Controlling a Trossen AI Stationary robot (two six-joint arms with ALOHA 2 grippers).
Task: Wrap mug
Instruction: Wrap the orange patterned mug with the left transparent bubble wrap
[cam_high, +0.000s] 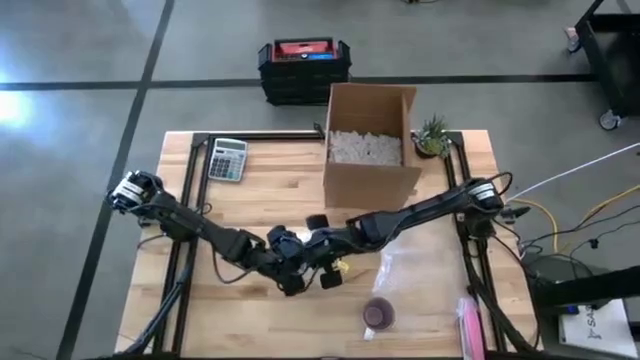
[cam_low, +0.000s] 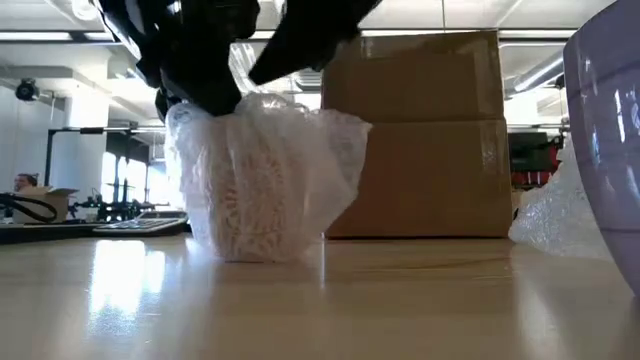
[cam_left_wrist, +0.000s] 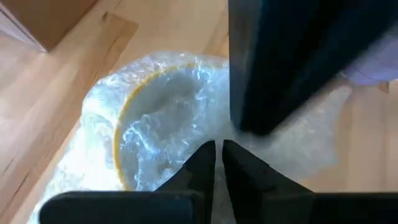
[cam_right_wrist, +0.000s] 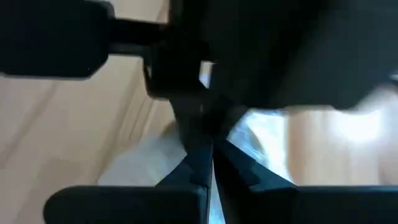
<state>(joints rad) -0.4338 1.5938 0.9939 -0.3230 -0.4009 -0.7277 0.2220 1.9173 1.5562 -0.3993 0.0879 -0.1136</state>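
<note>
A mug with a yellow rim (cam_left_wrist: 127, 112) stands upright on the table, swathed in clear bubble wrap (cam_low: 265, 175). The wrap is drawn up over the mug's mouth. Both grippers meet right above it at the table's middle. My left gripper (cam_high: 292, 272) comes from the left and my right gripper (cam_high: 320, 256) from the right. Each is shut on the wrap. The arms hide the mug in the high view. My left gripper pinches the bubble wrap (cam_left_wrist: 214, 134) between its two fingers, just beside the mug's rim, coming down from above. The wrapped mug stands on the table beneath it. My right gripper pinches a gathered bit of wrap (cam_right_wrist: 239, 134) above the mug between its shut fingers, close against the left gripper. One layer or several, I cannot tell.
An open cardboard box (cam_high: 370, 140) of white filler stands at the far middle, with a small plant (cam_high: 432, 135) to its right and a calculator (cam_high: 227, 158) to its left. A purple mug (cam_high: 378, 315) and a loose bubble wrap sheet (cam_high: 410, 272) lie at the near right.
</note>
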